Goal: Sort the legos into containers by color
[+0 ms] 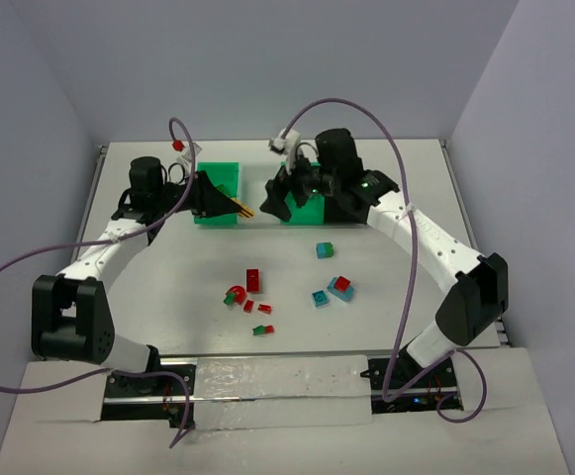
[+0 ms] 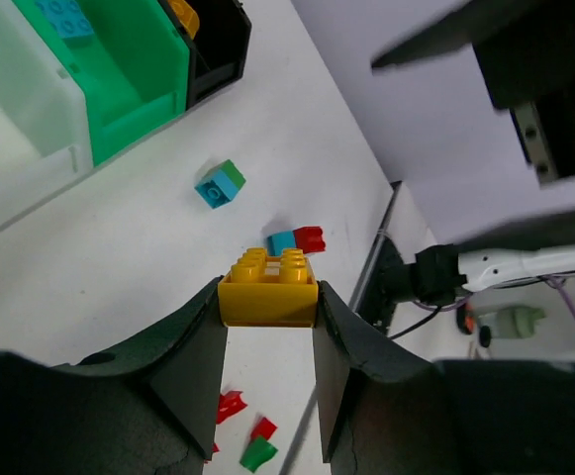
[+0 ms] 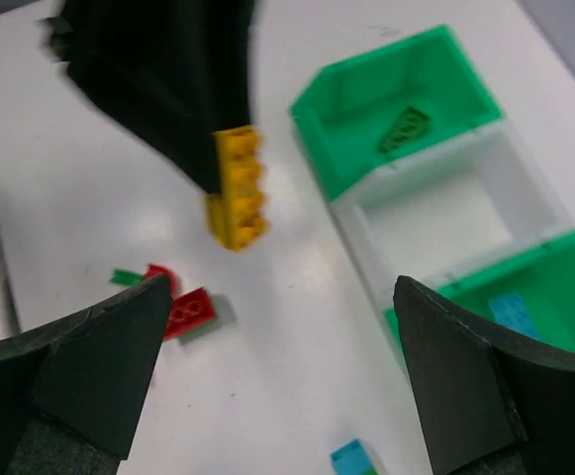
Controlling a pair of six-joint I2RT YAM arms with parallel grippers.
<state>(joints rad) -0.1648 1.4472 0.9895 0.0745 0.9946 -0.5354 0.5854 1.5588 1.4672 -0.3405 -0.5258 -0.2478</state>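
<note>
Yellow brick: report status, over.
Left gripper shut on yellow brick, held off the table. Right gripper open, empty, by the bins. Other bricks loose on table.

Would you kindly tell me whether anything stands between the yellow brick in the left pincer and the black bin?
Yes. In the top view the open right pincer seems to hang in the air between the yellow brick and the black bin. The left pincer grips the brick.
</note>
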